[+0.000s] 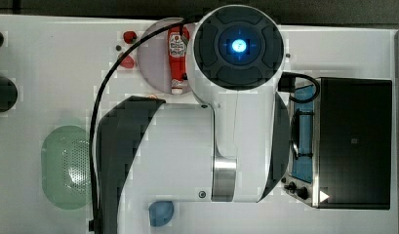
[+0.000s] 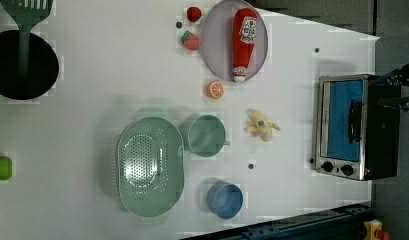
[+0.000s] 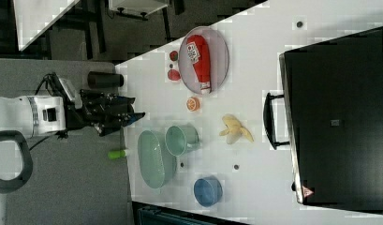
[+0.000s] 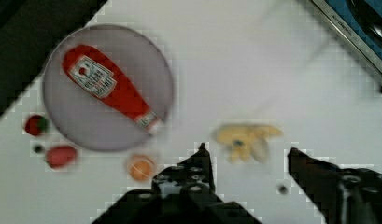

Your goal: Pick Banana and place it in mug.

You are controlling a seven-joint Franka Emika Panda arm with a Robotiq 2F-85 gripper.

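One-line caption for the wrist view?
Open gripper above the banana, ketchup bottle on the plate beside.

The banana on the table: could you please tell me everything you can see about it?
The banana is a small, pale yellow, soft-looking toy, half peeled, with peel flaps splayed out around a lighter core. It lies flat on the white table, touching nothing. In the left view it sits between the green mug on its left and the toaster oven on its right, below the plate holding the ketchup bottle. The open gripper hangs above it, not touching.
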